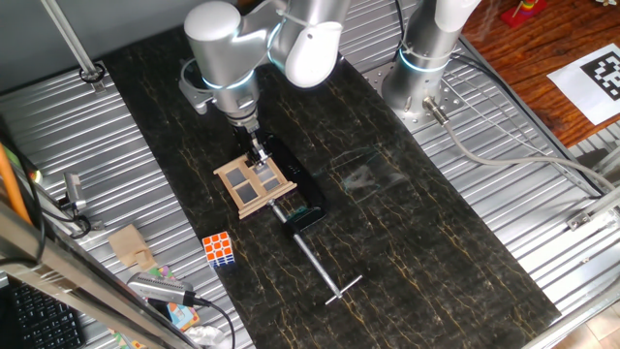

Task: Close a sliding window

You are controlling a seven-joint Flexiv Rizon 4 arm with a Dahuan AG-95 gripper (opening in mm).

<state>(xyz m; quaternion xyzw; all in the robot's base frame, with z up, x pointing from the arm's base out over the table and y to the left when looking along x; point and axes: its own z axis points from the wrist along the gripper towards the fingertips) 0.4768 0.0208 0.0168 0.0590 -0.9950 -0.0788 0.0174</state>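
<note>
Item one: the small, square, light tan wooden sliding window (254, 184), a cross dividing its grey panes, seated on a black base. I find it left of centre on the dark, gold-veined marble-patterned desk (426, 242), lying almost flat to my camera.

Item two: the silver-white robot arm (262, 44), reaching down from the upper edge of my view. Its pincer (257, 153) sits directly over the far edge of the window frame, apparently touching it. From this angle I cannot tell whether the fingers are spread or pressed together.

Item three: the black clamp with a long metal rod (312, 242), its body just beside the window's near right corner, the rod running toward the near edge of the desk and ending in a short crossbar.

Item four: the multicoloured Rubik's cube (219, 249), near the left edge of the desk, apart from the window.

Item five: the ribbed grey metal surface (126, 174) surrounding the desk.
</note>
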